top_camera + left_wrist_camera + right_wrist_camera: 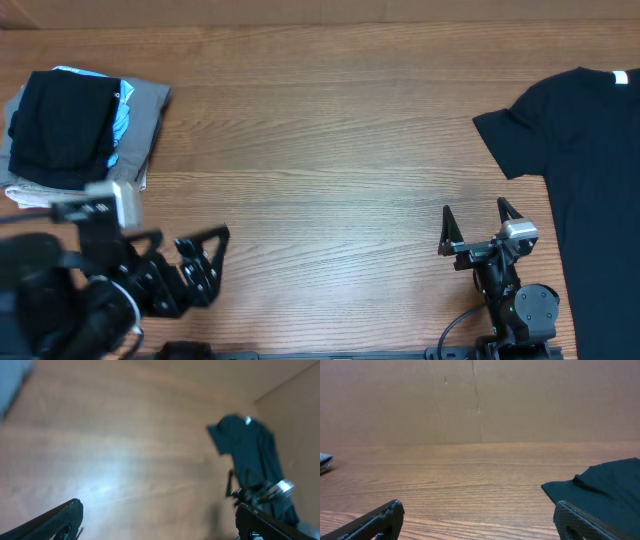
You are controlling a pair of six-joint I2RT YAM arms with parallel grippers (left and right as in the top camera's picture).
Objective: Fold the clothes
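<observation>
A black T-shirt (585,140) lies spread flat at the table's right side, its white neck label (620,78) at the top and part of it past the frame's edge. It shows blurred in the left wrist view (247,450) and as a sleeve corner in the right wrist view (600,492). My right gripper (474,215) stands open just left of the shirt's lower part, nothing between its fingers. My left gripper (205,243) is open near the front left, over bare wood.
A stack of folded clothes (80,125), black on top of blue and grey pieces, sits at the back left corner. A cardboard wall (480,400) stands behind the wooden table (320,170).
</observation>
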